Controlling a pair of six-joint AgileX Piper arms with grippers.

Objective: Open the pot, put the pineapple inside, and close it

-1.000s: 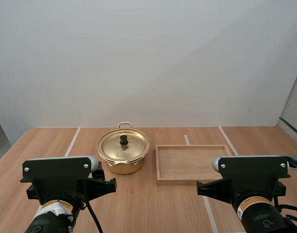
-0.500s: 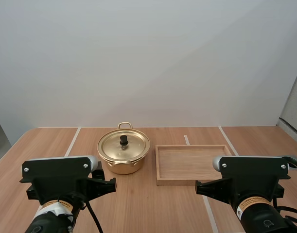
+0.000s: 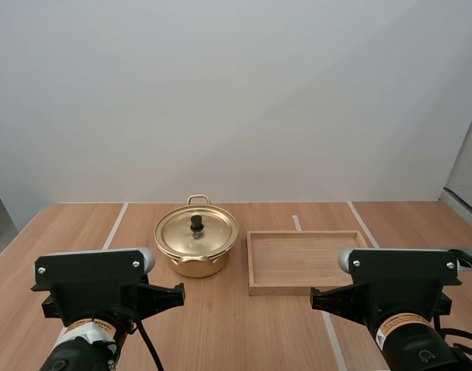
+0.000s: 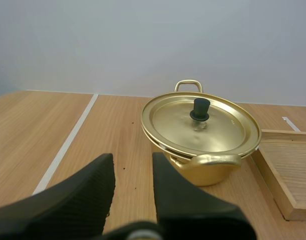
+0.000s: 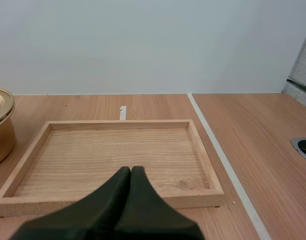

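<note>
Yellow arm labels are showing print too small to read, left gripper is hanging narrowly parted, empty, facing the gold pot wearing its lid, right gripper is pressing closed, empty, facing the wooden tray.

Pot is sitting on the table, left of ctr, w/ its lid resting on top. 1 pot handle is pointing to the back, 1 to the front. Wooden tray is lying just right of the pot, the 2 not touching. Left gripper is hovering in front of the pot, right gripper in front of the tray's near rim.
</note>
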